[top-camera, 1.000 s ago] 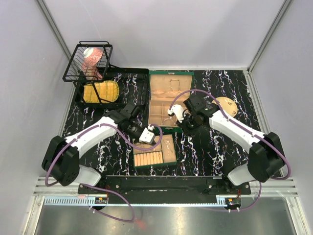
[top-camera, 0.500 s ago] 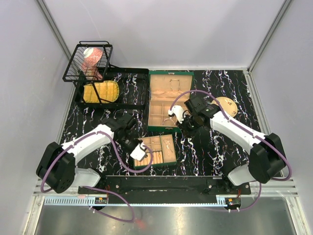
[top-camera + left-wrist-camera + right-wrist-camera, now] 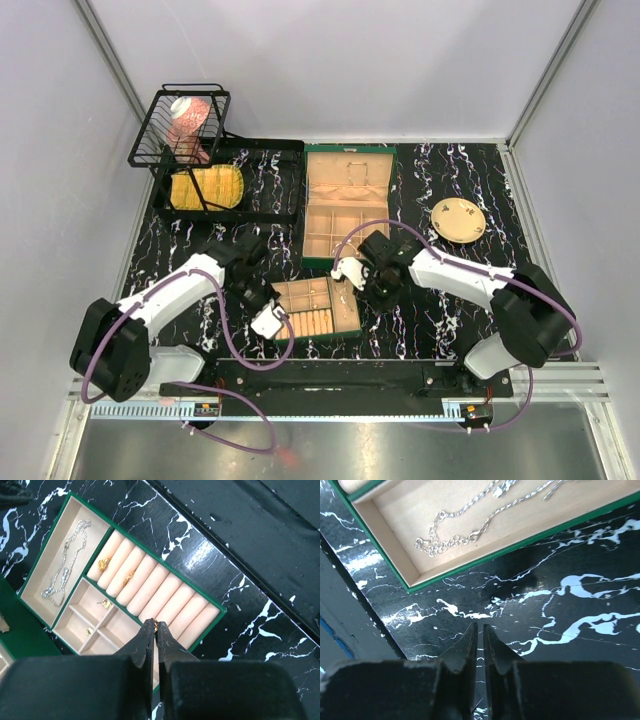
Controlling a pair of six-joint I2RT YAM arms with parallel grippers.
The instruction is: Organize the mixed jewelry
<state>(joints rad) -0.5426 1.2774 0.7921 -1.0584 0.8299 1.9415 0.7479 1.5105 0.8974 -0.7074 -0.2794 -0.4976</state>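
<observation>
Both arms have shifted since a second ago; the left hand (image 3: 268,321) has swung from the near edge of the green box (image 3: 347,200) down to the near-left side of the tray (image 3: 150,555); the right hand (image 3: 350,272) has come off the box to the tray's far-right corner, which leaves the round plate (image 3: 459,218) uncovered.

The left hand's fingers are pressed together and, as far as the wrist view shows, pinch a small gold piece (image 3: 156,625) at their very tips; it hangs right over the ring rolls (image 3: 165,592), about the middle of the row. That is what the coming move turns on; the grooves between the rolls run slantwise to the slit of the fingers, so the piece probably has to be turned or lowered to meet a groove lengthwise. Two gold rings (image 3: 104,563) sit in grooves toward the far end; a silver chain (image 3: 64,572) lies along the long compartment beside them.

The right hand is nearly closed, only a thin slit between its fingers and nothing seen in it; it hovers over bare worktop (image 3: 560,630) just off the tray's corner. The left arm alone carries jewelry and is the one over the rolls, so the placing looks like its job.
</observation>
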